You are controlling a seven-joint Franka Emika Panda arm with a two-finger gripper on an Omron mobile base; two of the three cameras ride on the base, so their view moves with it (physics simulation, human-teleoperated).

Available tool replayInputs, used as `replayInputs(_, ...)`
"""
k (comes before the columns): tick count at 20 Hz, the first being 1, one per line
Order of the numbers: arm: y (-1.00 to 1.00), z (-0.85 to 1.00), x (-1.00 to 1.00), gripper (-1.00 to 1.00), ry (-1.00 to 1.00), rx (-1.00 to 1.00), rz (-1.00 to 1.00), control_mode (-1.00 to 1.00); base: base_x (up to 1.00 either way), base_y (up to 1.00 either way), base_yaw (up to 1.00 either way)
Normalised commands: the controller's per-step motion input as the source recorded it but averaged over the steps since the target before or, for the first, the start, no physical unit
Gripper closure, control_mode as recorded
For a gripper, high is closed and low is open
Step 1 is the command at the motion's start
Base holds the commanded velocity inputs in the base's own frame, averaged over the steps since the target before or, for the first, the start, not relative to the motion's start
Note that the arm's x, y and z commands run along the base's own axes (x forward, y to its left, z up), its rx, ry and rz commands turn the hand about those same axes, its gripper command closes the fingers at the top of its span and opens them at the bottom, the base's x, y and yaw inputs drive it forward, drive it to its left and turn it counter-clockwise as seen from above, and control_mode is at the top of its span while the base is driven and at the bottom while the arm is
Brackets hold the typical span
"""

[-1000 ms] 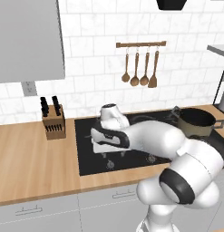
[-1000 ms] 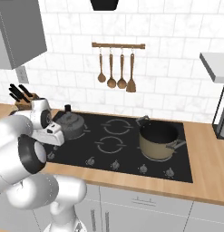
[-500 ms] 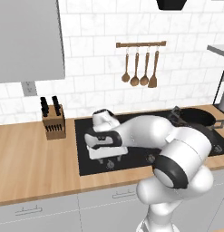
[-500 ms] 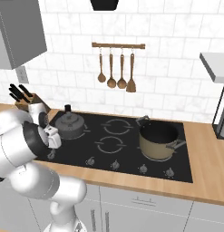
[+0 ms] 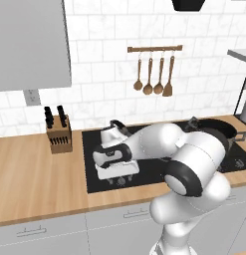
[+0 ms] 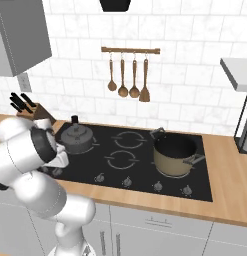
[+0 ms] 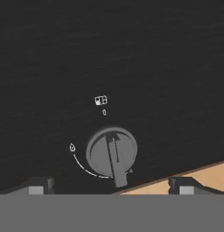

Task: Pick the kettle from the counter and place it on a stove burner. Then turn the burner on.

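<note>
Gripper held spread over a burner knob at the front edge of the cooktop.

In the hand view the gripper (image 7: 111, 185) is seen with its jaws wide apart, nothing between them, and the round grey burner knob (image 7: 111, 153) is framed between and just beyond the two fingertips, its pointer bar turned toward the wooden counter (image 7: 204, 171). The kettle (image 6: 77, 138) is set on the black cooktop (image 6: 145, 150), well beyond the jaws, left of the brown pot (image 6: 174, 155).

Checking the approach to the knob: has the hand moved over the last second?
Yes. In the left base view the hand has dropped lower and nearer the cooktop's front edge, farther below the knife block than before.
</note>
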Motion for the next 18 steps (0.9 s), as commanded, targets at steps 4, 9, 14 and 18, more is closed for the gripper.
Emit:
replayInputs(4, -0.04, -0.18, 0.0, -1.0, 0.0, 0.0, 0.0, -1.0, 0.0, 0.0, 0.0)
replayInputs(9, -0.08, -0.13, 0.06, -1.0, 0.0, 0.0, 0.0, -1.0, 0.0, 0.0, 0.0)
replayInputs(14, -0.04, -0.1, 0.13, -1.0, 0.0, 0.0, 0.0, -1.0, 0.0, 0.0, 0.0)
replayInputs(18, -0.17, -0.11, 0.11, -1.0, -0.01, 0.0, 0.0, -1.0, 0.0, 0.0, 0.0)
